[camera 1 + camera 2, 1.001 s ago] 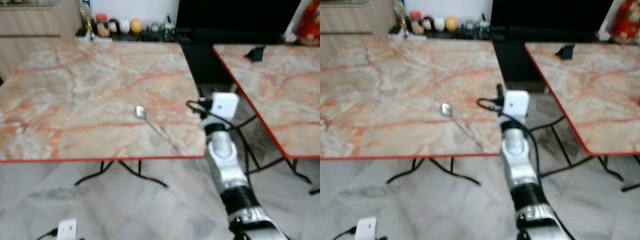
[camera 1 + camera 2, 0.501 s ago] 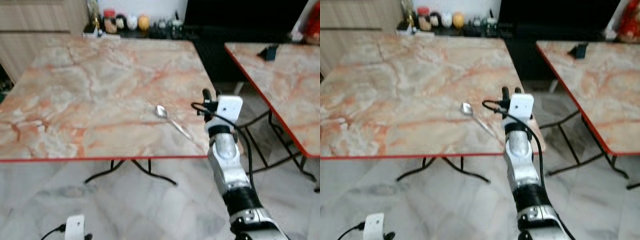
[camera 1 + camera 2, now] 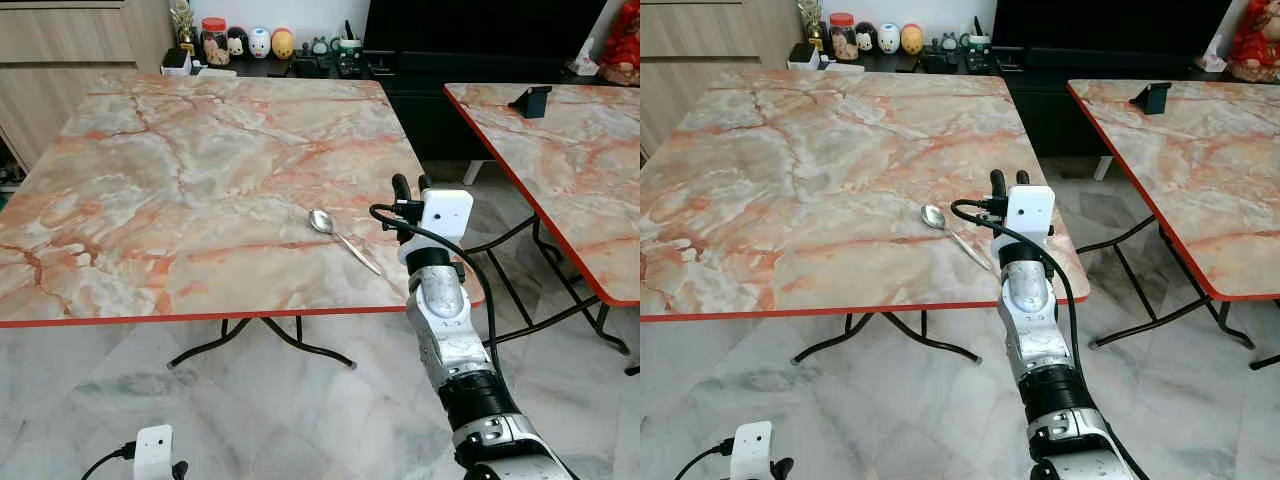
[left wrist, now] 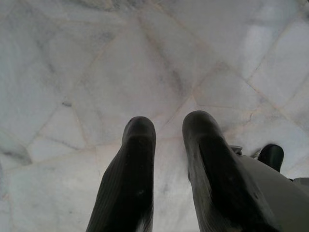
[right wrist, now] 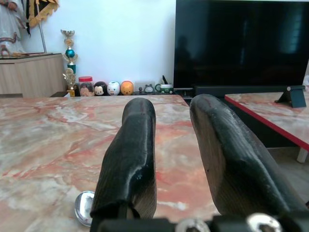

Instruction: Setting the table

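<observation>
My right tool (image 3: 1007, 180) hovers over the table (image 3: 790, 150) near its front right corner, fingers parted, grasping nothing. Just beside it lies the spoon (image 3: 945, 228), bowl toward the far left, handle running to the near edge; my wrist view cuts off all but the bowl. My left tool (image 4: 166, 159) hangs released above marble floor (image 4: 72, 72).

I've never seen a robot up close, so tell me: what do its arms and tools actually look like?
The right arm is a silver, rounded metal limb with a black band near its base, a white boxy wrist camera and a looping black cable. Each tool, right tool and left tool, has two long, thick, matte black fingers with rounded tips.
</observation>
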Available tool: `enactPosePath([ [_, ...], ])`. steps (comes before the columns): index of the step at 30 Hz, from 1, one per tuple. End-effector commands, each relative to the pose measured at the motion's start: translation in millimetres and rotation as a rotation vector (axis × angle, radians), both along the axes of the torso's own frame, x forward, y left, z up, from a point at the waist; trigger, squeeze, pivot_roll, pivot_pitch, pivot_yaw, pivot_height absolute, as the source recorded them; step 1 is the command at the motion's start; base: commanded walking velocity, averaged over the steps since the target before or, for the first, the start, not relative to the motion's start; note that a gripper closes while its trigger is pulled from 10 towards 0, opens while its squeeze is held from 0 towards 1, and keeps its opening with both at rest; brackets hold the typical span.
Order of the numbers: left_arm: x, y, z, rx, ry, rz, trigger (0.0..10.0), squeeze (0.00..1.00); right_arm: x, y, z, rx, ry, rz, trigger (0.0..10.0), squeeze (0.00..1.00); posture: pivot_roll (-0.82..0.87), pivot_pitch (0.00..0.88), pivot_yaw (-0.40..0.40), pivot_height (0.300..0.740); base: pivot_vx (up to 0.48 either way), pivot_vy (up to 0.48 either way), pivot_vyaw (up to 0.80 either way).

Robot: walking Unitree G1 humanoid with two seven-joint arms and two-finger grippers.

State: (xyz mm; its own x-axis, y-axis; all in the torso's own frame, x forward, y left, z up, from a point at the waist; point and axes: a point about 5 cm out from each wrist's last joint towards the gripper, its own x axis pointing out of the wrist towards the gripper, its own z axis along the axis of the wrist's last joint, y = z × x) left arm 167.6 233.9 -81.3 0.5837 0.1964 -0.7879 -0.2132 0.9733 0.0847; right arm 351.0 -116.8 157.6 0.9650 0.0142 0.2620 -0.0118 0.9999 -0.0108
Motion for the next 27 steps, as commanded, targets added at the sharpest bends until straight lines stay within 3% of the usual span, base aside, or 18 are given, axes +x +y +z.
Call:
enactPosePath([
  [1,-3.2,-2.5,-2,0.000,0.026,-0.006,10.0,0.00,-0.4,-0.6,-3,-0.023,0.013,0.002,10.0,0.00,0.06,0.000,-0.054,0.740,0.000,0.000,0.00],
  [10,-4.2,-2.4,-3,0.003,0.028,-0.009,10.0,0.00,-1.3,-0.8,-6,-0.028,0.030,0.010,10.0,0.00,0.05,0.000,-0.054,0.740,0.168,0.000,0.70],
  [20,-3.5,-2.4,-3,0.003,0.027,-0.010,10.0,0.00,-0.8,-0.1,-10,-0.023,0.056,0.026,10.0,0.00,0.05,0.000,-0.053,0.740,0.261,0.000,0.00],
  [27,-3.2,-3.3,-3,0.005,0.028,-0.017,10.0,0.00,-4.0,-9.5,-21,-0.057,0.117,-0.011,10.0,0.00,0.05,0.000,-0.053,0.740,0.073,0.000,0.00],
])
